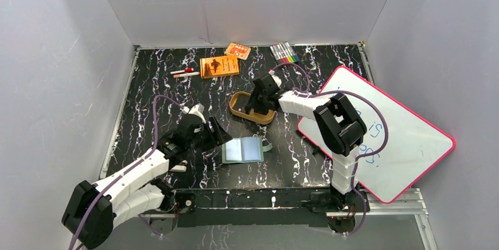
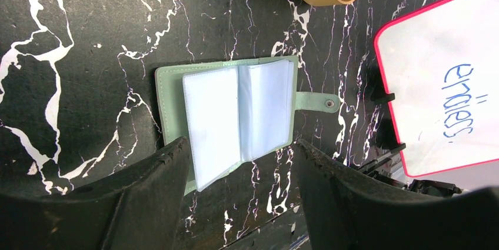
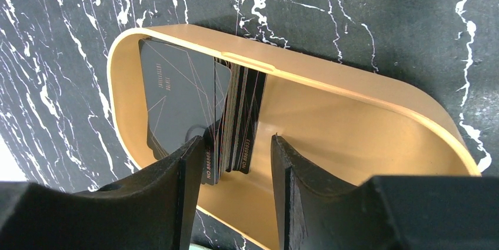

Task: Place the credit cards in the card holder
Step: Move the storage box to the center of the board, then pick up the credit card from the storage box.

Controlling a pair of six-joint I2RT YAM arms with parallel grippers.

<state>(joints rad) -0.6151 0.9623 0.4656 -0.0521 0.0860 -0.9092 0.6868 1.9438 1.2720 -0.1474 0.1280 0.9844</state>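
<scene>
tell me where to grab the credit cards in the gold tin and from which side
Grip the credit cards by their free edges, coming in at a slant from above. They lie fanned out at one end of the golden oval tin, whose walls block a sideways approach. The right gripper has one finger over them and the other beside them.

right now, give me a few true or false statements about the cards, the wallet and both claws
1. The card holder lies open. True.
2. The credit cards are in the card holder. False: they lie in the golden tin.
3. The right claw has one finger over the cards and the other beside them inside the tin. True.
4. The left claw is clamped on the card holder. False: its jaws stand open over it.
5. The whiteboard lies on the left arm's side. False: it is on the right arm's side.
</scene>
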